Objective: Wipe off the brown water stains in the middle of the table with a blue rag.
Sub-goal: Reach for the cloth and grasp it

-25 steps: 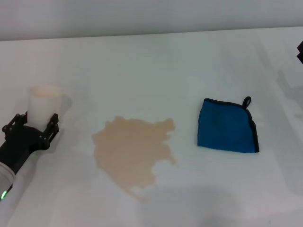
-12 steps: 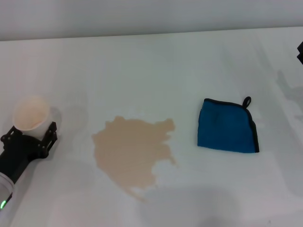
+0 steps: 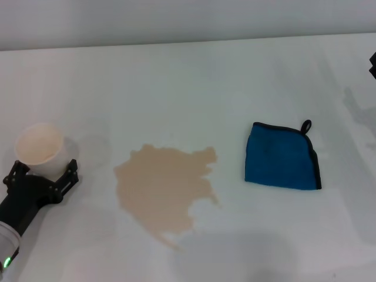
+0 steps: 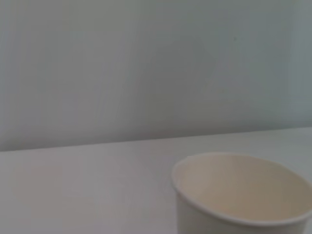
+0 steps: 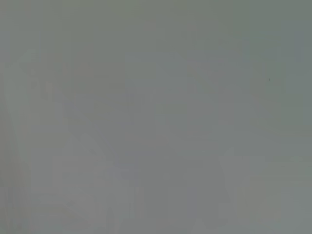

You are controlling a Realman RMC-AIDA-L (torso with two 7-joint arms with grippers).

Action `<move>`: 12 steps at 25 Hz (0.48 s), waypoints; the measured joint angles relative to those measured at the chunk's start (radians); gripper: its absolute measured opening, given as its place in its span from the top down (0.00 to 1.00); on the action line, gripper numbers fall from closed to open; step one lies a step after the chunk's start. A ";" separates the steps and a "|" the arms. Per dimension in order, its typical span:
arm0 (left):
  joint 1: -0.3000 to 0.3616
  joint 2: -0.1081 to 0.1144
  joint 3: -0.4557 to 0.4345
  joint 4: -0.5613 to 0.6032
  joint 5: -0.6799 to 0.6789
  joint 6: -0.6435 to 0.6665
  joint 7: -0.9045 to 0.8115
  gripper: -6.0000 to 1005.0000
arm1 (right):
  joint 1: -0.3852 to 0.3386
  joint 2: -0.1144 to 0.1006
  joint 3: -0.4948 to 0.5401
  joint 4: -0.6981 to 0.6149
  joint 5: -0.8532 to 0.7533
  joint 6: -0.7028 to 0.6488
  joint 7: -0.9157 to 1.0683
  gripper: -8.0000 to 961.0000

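The brown water stains form one tan blotch with ragged edges in the middle of the white table. To its right the blue rag lies flat, black-edged, with its loop at the far corner. My left gripper is at the left edge, open, its fingers on either side of the base of a white paper cup that stands upright. The left wrist view shows this cup close up. Only a dark tip of my right gripper shows at the right edge, far from the rag.
Bare table lies between the stain and the rag, and behind both up to the far edge. The right wrist view shows only a plain grey surface.
The left gripper carried the cup leftward and nearer to me, and the cup now stands on the table. The fingers have spread wider around it. Stain and rag are unmoved.
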 joint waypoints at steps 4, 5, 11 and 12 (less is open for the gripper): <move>0.016 0.000 0.002 0.016 0.005 0.003 0.005 0.17 | 0.000 -0.001 -0.001 -0.001 0.000 0.006 0.000 0.11; 0.023 0.000 0.001 0.023 0.006 0.007 0.009 0.16 | -0.001 -0.001 -0.001 -0.001 0.000 0.007 0.000 0.11; 0.067 0.000 0.000 0.044 0.006 0.075 0.072 0.12 | -0.002 -0.003 -0.001 -0.004 -0.001 0.007 0.000 0.11; 0.078 0.001 -0.001 0.051 0.006 0.089 0.086 0.12 | -0.003 -0.003 -0.001 -0.004 -0.001 0.007 0.000 0.11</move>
